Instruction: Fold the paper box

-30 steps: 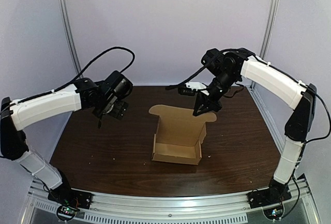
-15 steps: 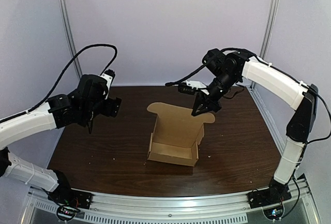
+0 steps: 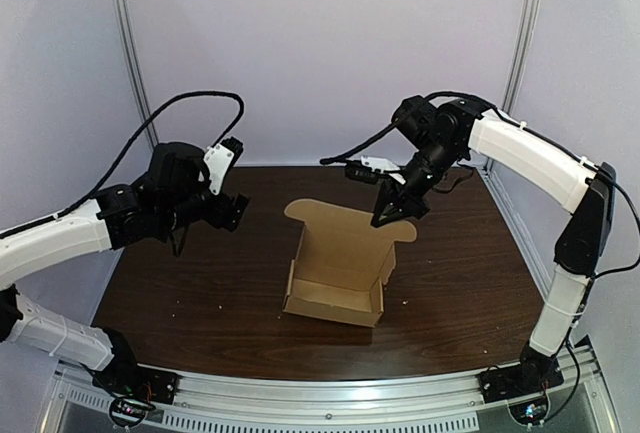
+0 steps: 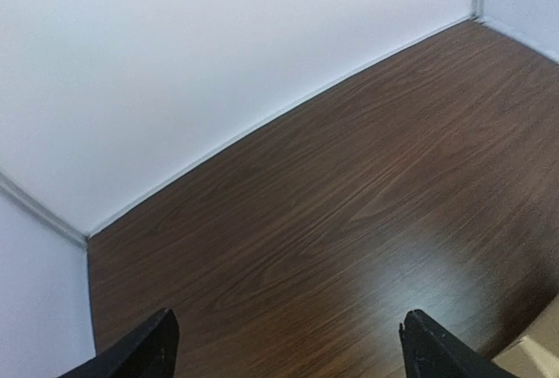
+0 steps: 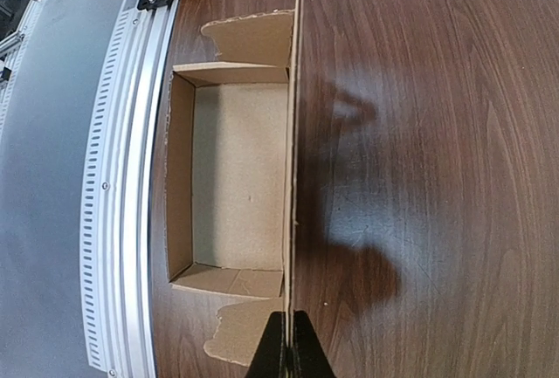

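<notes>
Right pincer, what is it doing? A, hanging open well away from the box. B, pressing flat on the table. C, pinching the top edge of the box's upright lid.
C: the right wrist view shows the right pincer shut on the edge of the upright lid of the paper box.

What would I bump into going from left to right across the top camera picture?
left pincer → paper box → right arm's base
</notes>
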You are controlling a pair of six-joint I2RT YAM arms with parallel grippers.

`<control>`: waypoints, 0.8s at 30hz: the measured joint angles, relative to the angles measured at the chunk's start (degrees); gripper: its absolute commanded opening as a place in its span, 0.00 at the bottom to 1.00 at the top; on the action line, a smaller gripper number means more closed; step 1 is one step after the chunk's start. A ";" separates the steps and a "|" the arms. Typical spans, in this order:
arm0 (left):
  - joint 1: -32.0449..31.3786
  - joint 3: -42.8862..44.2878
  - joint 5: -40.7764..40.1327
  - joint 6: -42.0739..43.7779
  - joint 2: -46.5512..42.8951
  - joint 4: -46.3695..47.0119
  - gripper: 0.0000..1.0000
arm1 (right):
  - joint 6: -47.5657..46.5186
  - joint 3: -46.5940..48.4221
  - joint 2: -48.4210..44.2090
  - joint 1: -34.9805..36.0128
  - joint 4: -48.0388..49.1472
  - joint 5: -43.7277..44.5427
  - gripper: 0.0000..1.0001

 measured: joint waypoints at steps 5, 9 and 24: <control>2.91 10.19 24.68 0.44 4.46 -0.46 0.69 | -0.02 -1.07 -0.04 0.00 -0.44 -1.11 0.00; 2.91 13.42 46.71 2.19 9.18 -2.56 0.65 | -0.02 -1.07 -0.04 0.00 -0.44 -2.40 0.00; 2.82 14.34 58.90 7.02 9.22 -12.33 0.65 | -0.20 -2.08 -0.50 0.02 -0.35 -3.82 0.00</control>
